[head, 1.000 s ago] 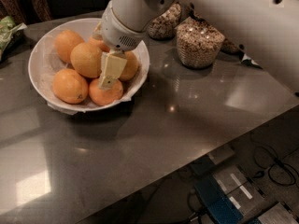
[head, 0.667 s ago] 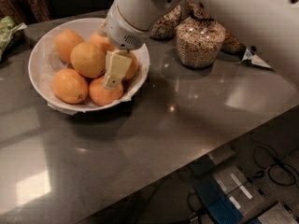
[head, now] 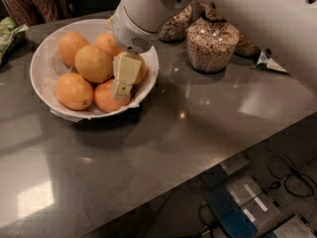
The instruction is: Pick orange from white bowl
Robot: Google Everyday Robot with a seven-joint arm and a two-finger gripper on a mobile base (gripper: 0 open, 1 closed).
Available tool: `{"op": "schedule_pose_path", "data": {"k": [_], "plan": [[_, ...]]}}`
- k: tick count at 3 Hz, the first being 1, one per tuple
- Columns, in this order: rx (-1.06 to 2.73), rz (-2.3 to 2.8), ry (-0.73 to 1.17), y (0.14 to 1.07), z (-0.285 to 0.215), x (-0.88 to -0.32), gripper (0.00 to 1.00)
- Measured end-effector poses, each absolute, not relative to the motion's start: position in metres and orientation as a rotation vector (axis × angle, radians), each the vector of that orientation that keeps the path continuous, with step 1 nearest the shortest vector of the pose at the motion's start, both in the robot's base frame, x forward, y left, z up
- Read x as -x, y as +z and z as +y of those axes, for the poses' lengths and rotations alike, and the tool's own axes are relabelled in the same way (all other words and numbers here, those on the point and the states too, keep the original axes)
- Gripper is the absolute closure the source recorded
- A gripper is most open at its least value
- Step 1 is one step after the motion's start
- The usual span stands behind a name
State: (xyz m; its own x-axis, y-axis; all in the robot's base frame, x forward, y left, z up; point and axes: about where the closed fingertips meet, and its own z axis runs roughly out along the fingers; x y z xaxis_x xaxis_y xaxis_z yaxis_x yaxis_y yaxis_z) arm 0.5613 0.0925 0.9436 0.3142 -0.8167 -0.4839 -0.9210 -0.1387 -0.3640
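**Gripper above the bowl; little change over the last second**

The gripper [head: 122, 82] is held over the right half of the white bowl [head: 40, 58]. Its pale cream end hovers over the fruit there. Whether it is closed on anything cannot be told from this view.

The orange [head: 142, 71] sits against the bowl's right rim, directly behind the gripper and partly hidden by it. Only its right edge shows. It has not been lifted out of the bowl.

Compared with a second ago, the gripper and the rounded white arm [head: 141, 14] above it have shifted slightly to the right. The height looks about the same. The bowl and the fruit lie as they did.

Five other oranges fill the rest of the bowl: one in the centre [head: 93, 62], two at the back and two at the front. A crinkled paper liner [head: 67, 114] shows past the front rim.

The bowl stands on a grey counter [head: 148, 152]. A glass jar of nuts [head: 212, 44] stands well apart to the right, and a second jar [head: 176, 28] is behind the arm. A green packet [head: 9, 32] lies at the left edge.
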Motion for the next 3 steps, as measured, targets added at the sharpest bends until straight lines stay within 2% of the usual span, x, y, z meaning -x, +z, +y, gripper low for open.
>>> {"op": "schedule_pose_path", "data": {"k": [1, 3], "plan": [[1.991, 1.513, 0.225, 0.9456, 0.0986, -0.5623, 0.0], [2.002, 1.487, 0.234, 0.9478, 0.1082, -0.5649, 0.18]]}}
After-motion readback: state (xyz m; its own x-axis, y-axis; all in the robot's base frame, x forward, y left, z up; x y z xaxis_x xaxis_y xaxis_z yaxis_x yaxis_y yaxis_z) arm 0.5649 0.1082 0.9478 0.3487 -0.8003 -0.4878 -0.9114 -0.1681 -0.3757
